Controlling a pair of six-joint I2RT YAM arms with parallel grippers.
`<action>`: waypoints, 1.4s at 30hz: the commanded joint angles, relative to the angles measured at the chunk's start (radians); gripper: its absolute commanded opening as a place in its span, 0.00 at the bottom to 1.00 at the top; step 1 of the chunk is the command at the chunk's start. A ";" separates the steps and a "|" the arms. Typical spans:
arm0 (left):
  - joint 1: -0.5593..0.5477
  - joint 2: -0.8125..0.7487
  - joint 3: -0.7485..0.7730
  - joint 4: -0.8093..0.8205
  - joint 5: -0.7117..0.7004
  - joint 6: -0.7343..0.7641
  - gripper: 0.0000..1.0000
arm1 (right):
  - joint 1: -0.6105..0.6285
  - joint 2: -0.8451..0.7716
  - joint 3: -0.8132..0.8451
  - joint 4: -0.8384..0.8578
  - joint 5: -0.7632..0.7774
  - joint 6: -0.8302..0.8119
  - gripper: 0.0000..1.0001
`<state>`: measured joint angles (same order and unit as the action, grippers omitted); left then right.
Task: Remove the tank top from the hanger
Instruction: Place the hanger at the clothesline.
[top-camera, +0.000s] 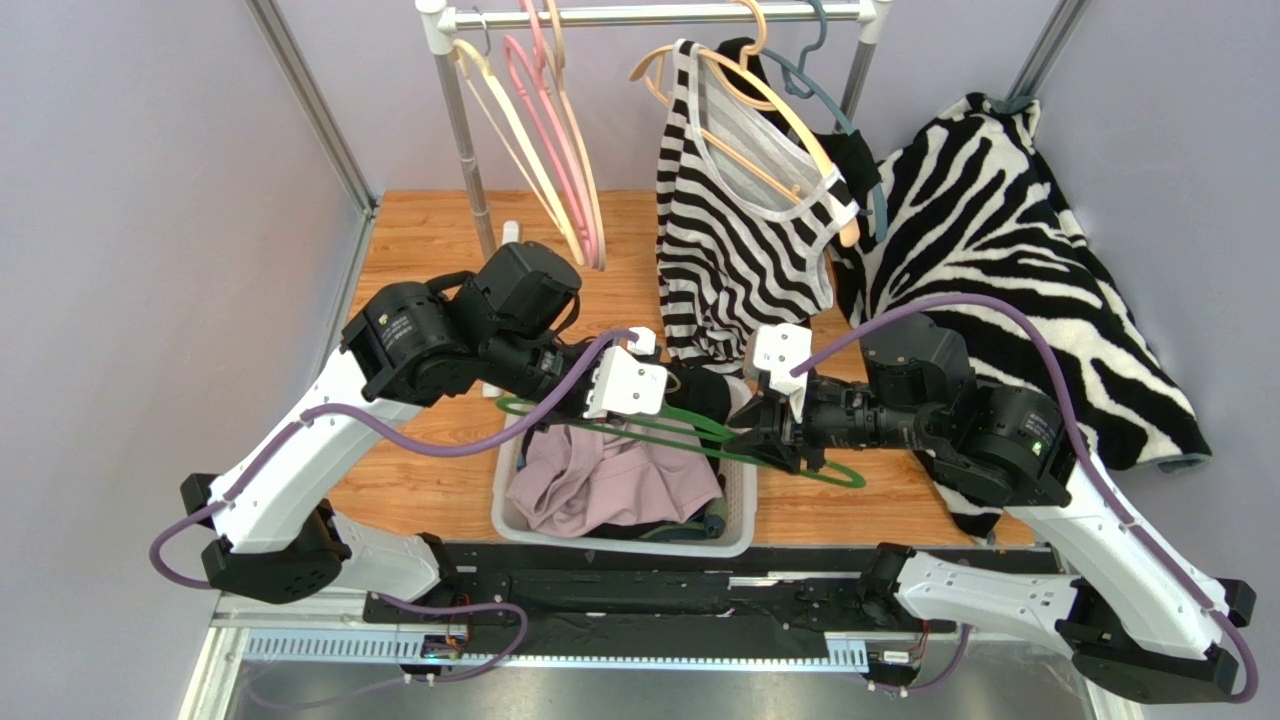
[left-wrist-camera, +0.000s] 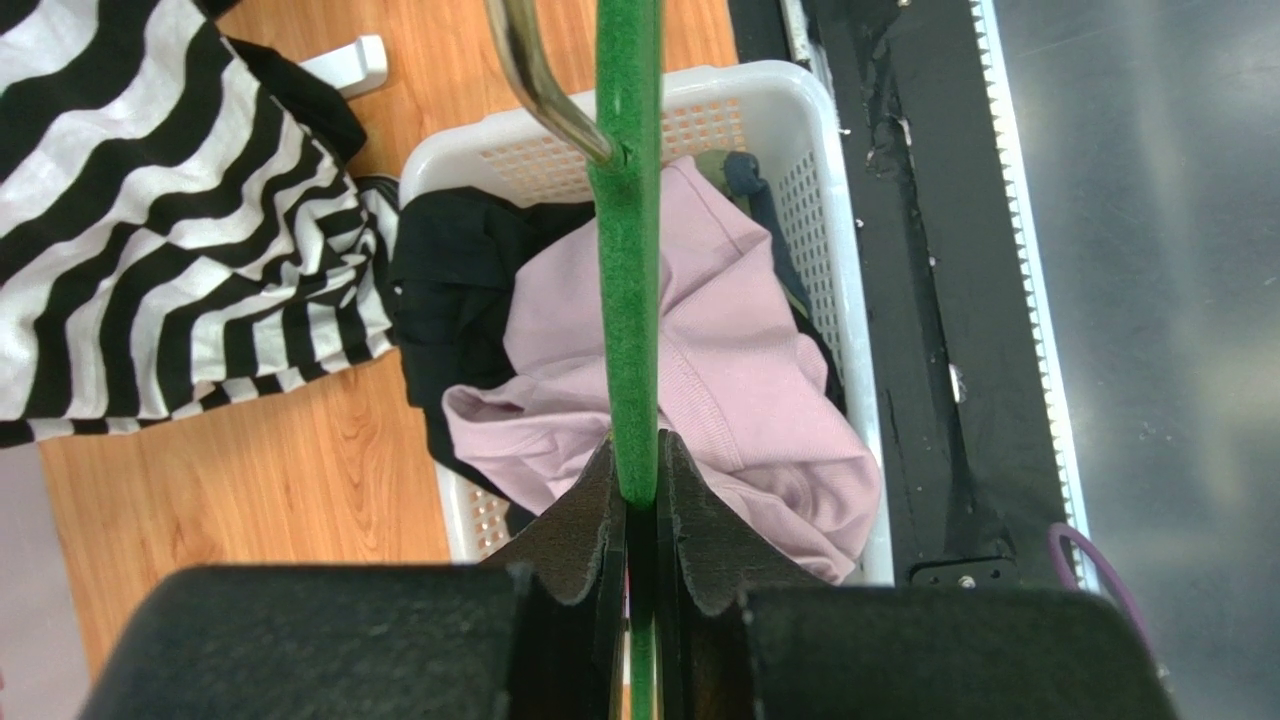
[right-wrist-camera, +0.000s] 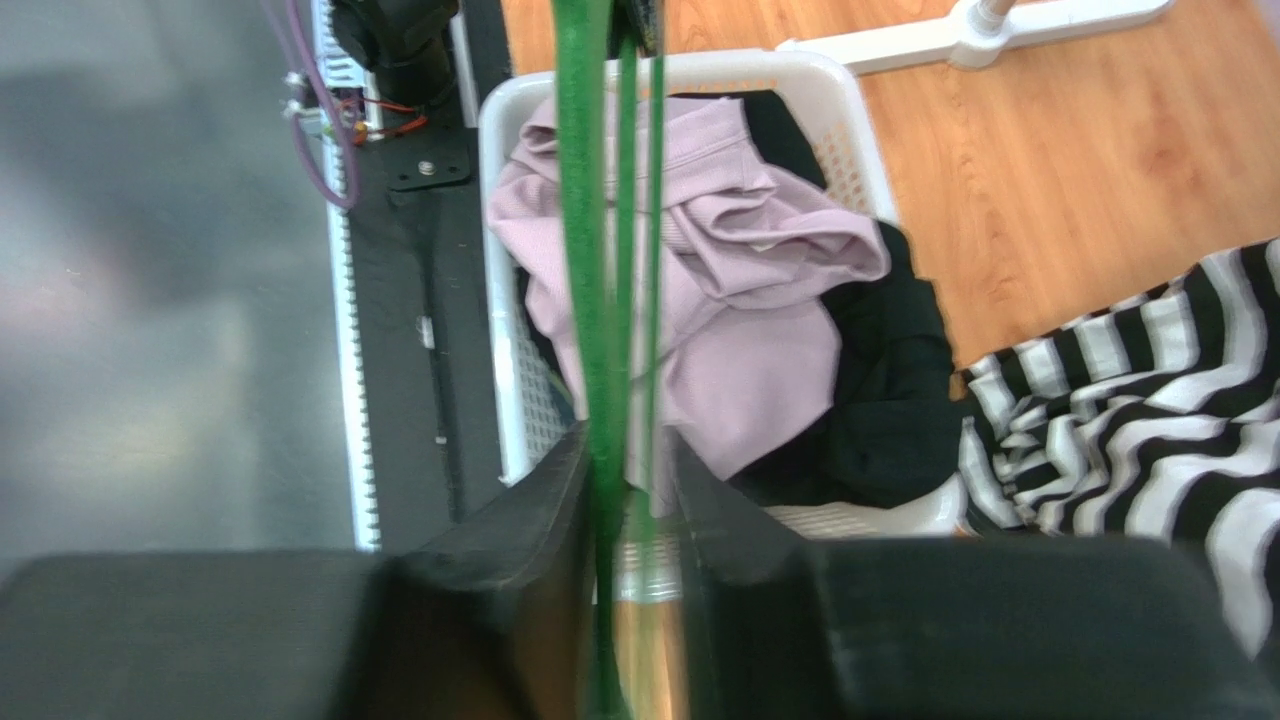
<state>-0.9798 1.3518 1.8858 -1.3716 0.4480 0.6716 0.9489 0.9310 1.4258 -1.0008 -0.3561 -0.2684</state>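
Observation:
A bare green hanger (top-camera: 691, 431) (left-wrist-camera: 627, 225) (right-wrist-camera: 583, 225) is held level over the white basket (top-camera: 624, 543). My left gripper (top-camera: 679, 393) (left-wrist-camera: 642, 480) is shut on its bar near the metal hook. My right gripper (top-camera: 747, 428) (right-wrist-camera: 624, 465) straddles the hanger's bars from the other side. Its jaws are narrow, with a small gap still showing on one side. A crumpled pink garment (top-camera: 609, 473) (left-wrist-camera: 721, 360) (right-wrist-camera: 721, 255) lies in the basket below. A black-and-white striped tank top (top-camera: 736, 225) (left-wrist-camera: 135, 225) (right-wrist-camera: 1142, 420) hangs on a peach hanger at the rack.
A black garment (left-wrist-camera: 451, 270) lies under the pink one in the basket. The clothes rack's pole (top-camera: 458, 120) carries empty pink and cream hangers (top-camera: 549, 135). A zebra-print cloth (top-camera: 1022, 255) drapes over the back right of the wooden table.

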 joint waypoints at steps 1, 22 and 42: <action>0.003 -0.039 0.001 -0.003 0.031 -0.010 0.01 | 0.011 -0.008 0.025 0.004 0.023 0.009 0.13; 0.003 -0.157 -0.030 0.335 -0.446 -0.191 0.98 | 0.022 -0.086 0.088 -0.071 0.183 0.050 0.00; 0.148 -0.195 0.316 0.621 -0.848 -0.132 0.99 | -0.001 0.301 0.501 -0.100 0.622 0.222 0.00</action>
<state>-0.8349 1.1973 2.2601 -0.8082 -0.3431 0.5194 0.9512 1.2121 1.8317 -1.1347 0.3248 -0.0669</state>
